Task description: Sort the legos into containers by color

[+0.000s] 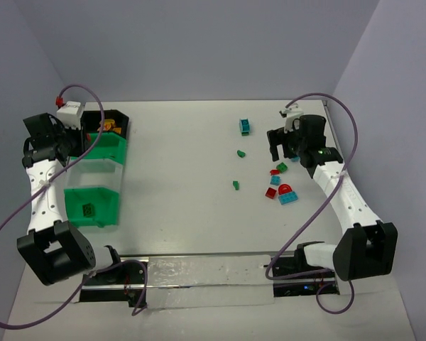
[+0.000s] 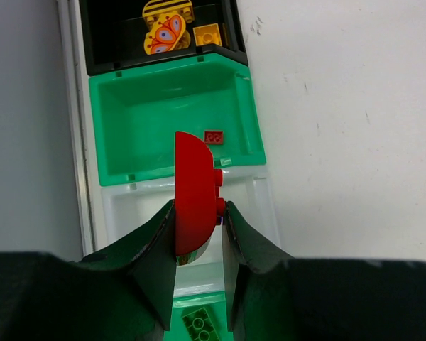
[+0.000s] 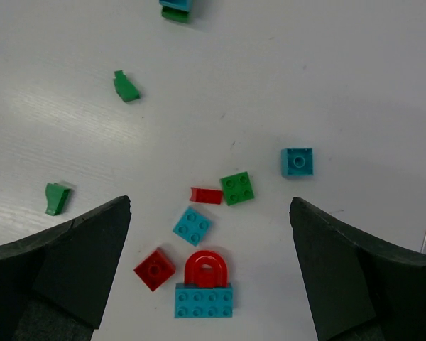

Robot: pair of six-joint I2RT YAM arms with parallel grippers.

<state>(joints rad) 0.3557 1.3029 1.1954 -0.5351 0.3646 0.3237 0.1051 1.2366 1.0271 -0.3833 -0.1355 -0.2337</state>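
My left gripper (image 2: 199,213) is shut on a red half-round brick (image 2: 195,192). It holds the brick above the clear bin (image 2: 121,206), just short of a green bin (image 2: 128,121) that has one small red piece (image 2: 214,136) in it. The black bin (image 2: 113,35) holds yellow pieces (image 2: 207,33). My right gripper (image 3: 210,202) is open above loose bricks on the table: a red arch (image 3: 207,266) against a teal brick (image 3: 204,300), a red square (image 3: 155,269), a teal square (image 3: 192,226) and a green square (image 3: 237,187).
The bins stand in a row at the table's left (image 1: 99,170); the nearest green bin holds a green brick (image 2: 199,323). Further loose pieces lie apart: a teal brick (image 1: 245,126), two small green ones (image 1: 241,153) (image 1: 236,185) and a teal stud brick (image 3: 297,162).
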